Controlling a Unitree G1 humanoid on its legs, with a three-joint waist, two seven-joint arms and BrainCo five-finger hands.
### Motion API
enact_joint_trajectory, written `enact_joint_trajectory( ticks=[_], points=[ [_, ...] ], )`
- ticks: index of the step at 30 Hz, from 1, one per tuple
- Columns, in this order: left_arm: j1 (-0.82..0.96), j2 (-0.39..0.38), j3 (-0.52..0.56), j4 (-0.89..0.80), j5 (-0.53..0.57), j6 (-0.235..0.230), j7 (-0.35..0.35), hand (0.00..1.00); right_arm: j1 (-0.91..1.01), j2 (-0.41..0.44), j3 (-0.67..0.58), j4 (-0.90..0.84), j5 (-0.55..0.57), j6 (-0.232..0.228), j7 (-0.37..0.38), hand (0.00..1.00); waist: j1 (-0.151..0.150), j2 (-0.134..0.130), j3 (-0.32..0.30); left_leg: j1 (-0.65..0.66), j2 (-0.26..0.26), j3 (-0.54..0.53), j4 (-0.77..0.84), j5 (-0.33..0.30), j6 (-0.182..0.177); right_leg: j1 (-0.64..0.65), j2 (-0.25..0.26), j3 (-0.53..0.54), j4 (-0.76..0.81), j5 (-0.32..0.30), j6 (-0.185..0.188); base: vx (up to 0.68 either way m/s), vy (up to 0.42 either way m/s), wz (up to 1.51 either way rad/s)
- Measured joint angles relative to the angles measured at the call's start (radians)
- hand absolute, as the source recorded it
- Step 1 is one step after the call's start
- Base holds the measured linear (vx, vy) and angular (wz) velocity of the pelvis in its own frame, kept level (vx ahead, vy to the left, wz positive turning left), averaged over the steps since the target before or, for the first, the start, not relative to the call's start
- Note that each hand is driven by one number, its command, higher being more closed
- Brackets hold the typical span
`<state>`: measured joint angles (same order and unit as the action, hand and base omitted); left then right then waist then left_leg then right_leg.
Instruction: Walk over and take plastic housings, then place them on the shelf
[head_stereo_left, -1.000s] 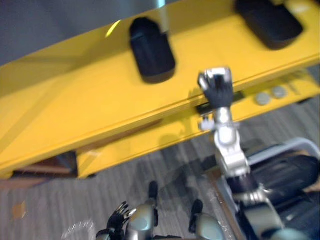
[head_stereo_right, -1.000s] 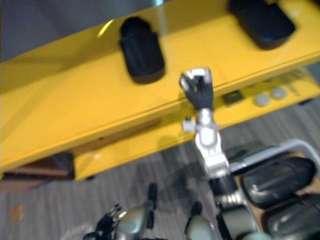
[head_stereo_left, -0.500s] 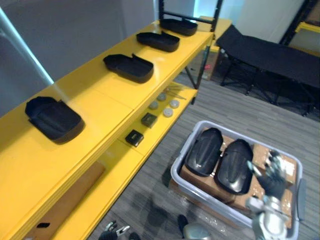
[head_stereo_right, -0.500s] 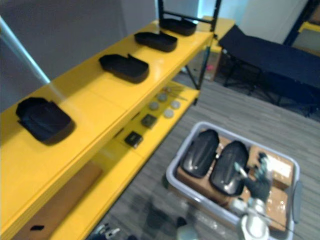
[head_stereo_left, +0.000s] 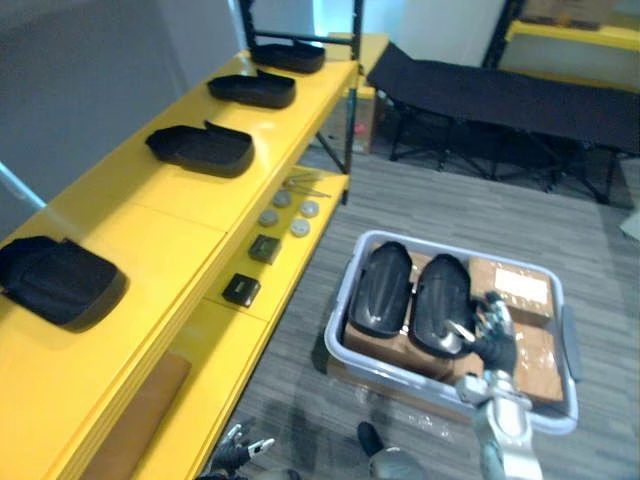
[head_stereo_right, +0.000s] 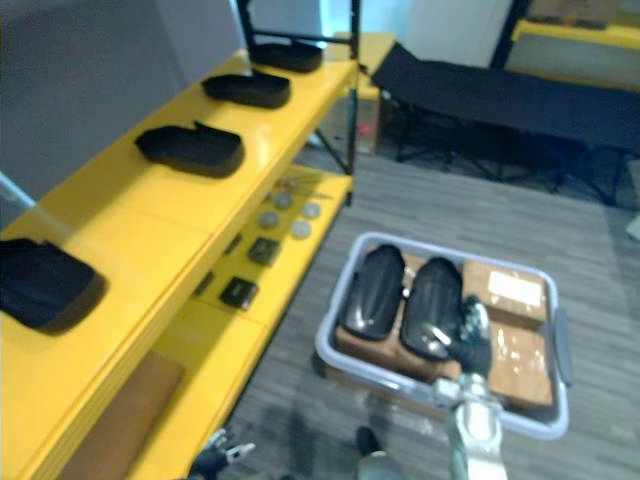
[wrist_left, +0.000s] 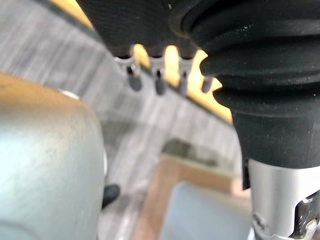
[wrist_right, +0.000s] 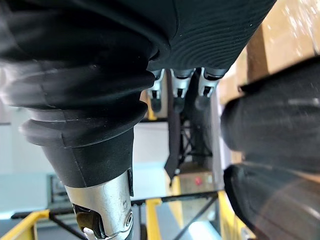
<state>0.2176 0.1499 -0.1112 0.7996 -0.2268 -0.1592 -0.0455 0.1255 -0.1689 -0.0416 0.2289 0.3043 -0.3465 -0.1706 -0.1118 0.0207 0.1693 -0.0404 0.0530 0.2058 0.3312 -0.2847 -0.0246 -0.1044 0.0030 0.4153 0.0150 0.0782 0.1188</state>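
- On the grey carpeted floor (head_stereo_left: 440, 205), just beside the yellow shelf (head_stereo_left: 150, 215), a grey bin (head_stereo_left: 400, 378) is seen, and two black plastic housings are laid in it side by side on cardboard boxes (head_stereo_left: 512, 288).
- The left housing (head_stereo_left: 379, 293) and the right housing (head_stereo_left: 441, 308) are placed lengthwise, touching or nearly touching along their long edges.
- The right hand (head_stereo_left: 493, 340) is held over the bin, at the near right edge of the right housing; its fingers are straight and spread apart, and nothing is clasped in them.
- Whether the fingertips touch the right housing cannot be told from the head views.
- In the right wrist view, dark curved housing shells (wrist_right: 272, 130) are shown close beyond the fingers (wrist_right: 176, 87), which are not curled round anything.
- The left hand (head_stereo_left: 238, 457) is seen low by the robot's side, well apart from the bin, with fingers loosely spread and nothing held.
- Four more black housings are set in a row on the top board of the shelf: the nearest housing (head_stereo_left: 60, 282), the second housing (head_stereo_left: 202, 150), the third housing (head_stereo_left: 252, 90) and the farthest housing (head_stereo_left: 288, 55), each well apart from the next.
- On the lower board, small black blocks (head_stereo_left: 241, 290) and grey discs (head_stereo_left: 298, 227) are laid out.
- A black folding cot (head_stereo_left: 500, 95) is stood beyond the bin.
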Motion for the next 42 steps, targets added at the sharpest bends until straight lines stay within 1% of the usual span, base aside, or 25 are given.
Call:
enact_joint_trajectory(
  ticks=[3, 7, 8, 9, 10, 12, 14, 16, 19, 21, 22, 23, 24, 25, 26, 27, 28, 29, 30, 31, 33, 35, 38, 39, 42],
  points=[
    [-0.069, -0.004, -0.03, -0.055, 0.005, -0.018, 0.0, 0.0, 0.019, 0.019, 0.024, 0.014, 0.019, 0.001, -0.069, 0.0, -0.003, -0.006, 0.056, -0.033, 0.003, 0.002, 0.094, -0.041, 0.02, -0.036, 0.014, -0.003, 0.068, 0.004, 0.005, -0.09, 0.151, -0.27],
    [-0.115, -0.001, -0.065, -0.203, 0.005, -0.011, 0.018, 0.0, 0.153, 0.071, 0.031, 0.0, 0.028, -0.002, -0.064, 0.0, -0.02, -0.04, 0.11, -0.023, -0.011, 0.039, 0.136, -0.057, 0.047, -0.051, 0.006, -0.009, 0.115, 0.02, 0.026, -0.16, 0.123, -0.54],
    [-0.116, 0.001, -0.063, -0.248, 0.005, -0.007, 0.042, 0.0, 0.205, 0.087, 0.03, -0.019, 0.03, -0.002, -0.042, 0.0, -0.025, -0.054, 0.119, -0.016, -0.006, 0.07, 0.136, -0.061, 0.057, -0.04, -0.009, -0.043, 0.082, 0.039, 0.013, -0.23, 0.062, -0.7],
    [-0.114, 0.004, -0.058, -0.269, 0.0, 0.009, 0.064, 0.0, 0.246, 0.092, 0.036, -0.025, 0.035, -0.003, -0.018, 0.0, -0.032, -0.054, 0.124, -0.013, 0.012, 0.101, 0.131, -0.057, 0.069, -0.036, -0.022, -0.111, 0.069, 0.043, -0.008, -0.24, 0.051, -0.7],
    [-0.116, 0.006, -0.058, -0.271, -0.003, 0.021, 0.075, 0.0, 0.257, 0.092, 0.038, -0.025, 0.036, -0.004, -0.006, 0.0, -0.034, -0.054, 0.123, -0.012, 0.025, 0.113, 0.128, -0.054, 0.073, -0.037, -0.018, -0.152, 0.082, 0.041, -0.009, -0.21, 0.035, -0.71],
    [-0.12, 0.018, -0.059, -0.272, -0.04, 0.071, 0.094, 0.0, 0.259, 0.092, 0.06, -0.025, 0.035, -0.015, 0.022, 0.0, -0.031, -0.044, 0.123, -0.013, 0.065, 0.143, 0.1, -0.032, 0.067, -0.054, -0.022, -0.251, 0.15, 0.026, -0.029, -0.11, 0.021, -0.62],
    [-0.119, 0.04, -0.066, -0.271, -0.05, 0.12, 0.093, 0.0, 0.219, 0.092, 0.118, -0.02, 0.034, -0.038, 0.004, 0.0, -0.004, -0.045, 0.123, -0.012, 0.116, 0.18, 0.057, 0.013, 0.046, -0.073, -0.062, -0.318, 0.284, -0.004, -0.068, -0.09, -0.052, -0.62],
    [-0.103, 0.06, -0.069, -0.264, -0.046, 0.146, 0.084, 0.0, 0.178, 0.093, 0.154, -0.016, 0.036, -0.039, -0.022, 0.0, 0.019, -0.044, 0.123, -0.01, 0.157, 0.196, 0.041, 0.03, 0.027, -0.068, -0.11, -0.345, 0.361, -0.021, -0.093, -0.07, -0.149, -0.5],
    [-0.089, 0.088, -0.068, -0.225, -0.042, 0.153, 0.076, 0.0, 0.136, 0.096, 0.178, 0.015, 0.035, -0.039, -0.053, 0.0, 0.046, -0.064, 0.111, -0.007, 0.204, 0.222, 0.032, 0.065, -0.029, -0.067, -0.198, -0.368, 0.374, -0.028, -0.109, -0.02, -0.264, -0.41],
    [-0.075, 0.091, -0.069, -0.205, -0.052, 0.154, 0.074, 0.0, 0.137, 0.104, 0.193, 0.045, 0.031, -0.035, -0.064, 0.0, 0.046, -0.077, 0.103, -0.008, 0.229, 0.219, 0.037, 0.086, -0.064, -0.061, -0.225, -0.39, 0.348, -0.011, -0.095, 0.04, -0.395, -0.05],
    [-0.063, 0.095, -0.074, -0.193, -0.07, 0.154, 0.073, 0.0, 0.15, 0.119, 0.199, 0.061, 0.026, -0.034, -0.071, 0.0, 0.045, -0.098, 0.091, -0.011, 0.234, 0.206, 0.047, 0.092, -0.097, -0.044, -0.233, -0.398, 0.31, 0.052, -0.057, 0.05, -0.425, 0.09],
    [-0.059, 0.091, -0.079, -0.169, -0.089, 0.154, 0.074, 0.0, 0.157, 0.119, 0.199, 0.073, 0.023, -0.031, -0.072, 0.0, 0.045, -0.096, 0.079, -0.015, 0.25, 0.19, 0.053, 0.099, -0.123, -0.015, -0.225, -0.43, 0.29, -0.008, 0.014, 0.07, -0.433, 0.04],
    [-0.052, 0.069, -0.09, -0.155, -0.116, 0.153, 0.074, 0.0, 0.165, 0.111, 0.198, 0.073, 0.016, -0.029, -0.072, 0.0, 0.047, -0.073, 0.061, -0.019, 0.276, 0.186, 0.036, 0.123, -0.155, 0.01, -0.21, -0.485, 0.228, -0.06, 0.039, 0.09, -0.415, -0.07],
    [-0.048, 0.056, -0.093, -0.154, -0.13, 0.151, 0.074, 0.0, 0.163, 0.105, 0.198, 0.072, 0.014, -0.029, -0.071, 0.0, 0.048, -0.072, 0.053, -0.018, 0.284, 0.186, 0.021, 0.136, -0.166, 0.026, -0.2, -0.51, 0.199, -0.082, 0.048, 0.1, -0.485, -0.15],
    [-0.056, 0.012, -0.101, -0.137, -0.143, 0.143, 0.082, 0.0, 0.145, 0.079, 0.198, 0.075, 0.013, -0.025, -0.07, 0.0, 0.042, -0.024, 0.067, -0.018, 0.31, 0.171, -0.007, 0.163, -0.168, 0.037, -0.167, -0.534, 0.167, -0.098, 0.038, 0.04, -0.429, -0.1],
    [-0.056, -0.032, -0.108, -0.14, -0.18, 0.136, 0.089, 0.0, 0.135, 0.047, 0.179, 0.075, 0.0, -0.022, -0.069, 0.0, 0.04, 0.016, 0.078, -0.019, 0.324, 0.138, -0.031, 0.187, -0.138, 0.033, -0.136, -0.542, 0.17, -0.104, 0.02, -0.01, -0.338, -0.01],
    [-0.054, -0.049, -0.107, -0.139, -0.203, 0.133, 0.095, 0.0, 0.136, 0.033, 0.17, 0.075, -0.008, -0.018, -0.069, 0.0, 0.041, 0.029, 0.081, -0.024, 0.329, 0.114, -0.035, 0.2, -0.119, 0.032, -0.121, -0.547, 0.177, -0.111, 0.01, -0.04, -0.271, 0.15],
    [-0.047, -0.061, -0.107, -0.136, -0.219, 0.127, 0.101, 0.0, 0.138, 0.016, 0.154, 0.075, -0.035, -0.01, -0.069, 0.0, 0.042, 0.045, 0.086, -0.035, 0.333, 0.087, -0.022, 0.232, -0.072, 0.035, -0.113, -0.552, 0.18, -0.137, -0.01, -0.05, -0.242, 0.15],
    [-0.038, -0.06, -0.101, -0.126, -0.214, 0.114, 0.099, 0.0, 0.131, -0.002, 0.143, 0.073, -0.045, -0.009, -0.069, 0.0, 0.046, 0.052, 0.09, -0.052, 0.33, 0.065, -0.003, 0.264, -0.043, 0.042, -0.115, -0.552, 0.172, -0.143, -0.016, -0.06, -0.186, 0.09],
    [-0.035, -0.059, -0.096, -0.123, -0.204, 0.104, 0.095, 0.0, 0.124, -0.009, 0.135, 0.073, -0.044, -0.009, -0.069, 0.0, 0.05, 0.054, 0.092, -0.055, 0.316, 0.05, -0.005, 0.267, -0.053, 0.048, -0.121, -0.551, 0.163, -0.141, -0.017, -0.06, -0.099, 0.02],
    [-0.024, -0.059, -0.085, -0.116, -0.193, 0.073, 0.08, 0.0, 0.101, -0.019, 0.082, 0.074, -0.044, -0.009, -0.069, 0.0, 0.058, 0.059, 0.095, -0.064, 0.19, -0.012, -0.048, 0.231, -0.08, 0.052, -0.146, -0.55, 0.127, -0.134, -0.016, -0.04, -0.004, 0.07],
    [-0.018, -0.058, -0.065, -0.111, -0.188, 0.053, 0.068, 0.0, 0.065, -0.033, 0.054, 0.081, -0.045, -0.009, -0.071, 0.0, 0.078, 0.065, 0.104, -0.035, 0.142, -0.043, -0.143, 0.201, -0.108, 0.049, -0.148, -0.553, 0.102, -0.124, -0.002, -0.03, 0.059, 0.06],
    [-0.009, -0.034, -0.035, -0.098, -0.168, 0.033, 0.047, 0.0, -0.065, -0.038, 0.022, 0.129, -0.042, -0.008, -0.072, 0.0, 0.111, 0.039, 0.135, -0.033, 0.091, -0.055, -0.171, 0.206, -0.108, 0.063, -0.179, -0.57, 0.04, -0.066, 0.017, -0.02, 0.092, -0.03],
    [-0.012, -0.032, -0.022, -0.098, -0.156, 0.023, 0.04, 0.0, -0.107, -0.043, 0.018, 0.144, -0.042, -0.003, -0.077, 0.0, 0.111, 0.033, 0.146, -0.033, 0.086, -0.056, -0.17, 0.207, -0.106, 0.072, -0.188, -0.579, 0.03, -0.051, 0.021, 0.02, 0.11, -0.01],
    [-0.037, -0.025, -0.01, -0.089, -0.1, -0.006, 0.028, 0.0, -0.359, -0.103, 0.002, 0.236, -0.021, 0.026, -0.112, 0.0, 0.131, 0.034, 0.179, -0.04, 0.063, -0.055, -0.162, 0.215, -0.102, 0.074, -0.206, -0.583, 0.005, -0.004, 0.027, 0.04, 0.079, 0.03]
  ],
)
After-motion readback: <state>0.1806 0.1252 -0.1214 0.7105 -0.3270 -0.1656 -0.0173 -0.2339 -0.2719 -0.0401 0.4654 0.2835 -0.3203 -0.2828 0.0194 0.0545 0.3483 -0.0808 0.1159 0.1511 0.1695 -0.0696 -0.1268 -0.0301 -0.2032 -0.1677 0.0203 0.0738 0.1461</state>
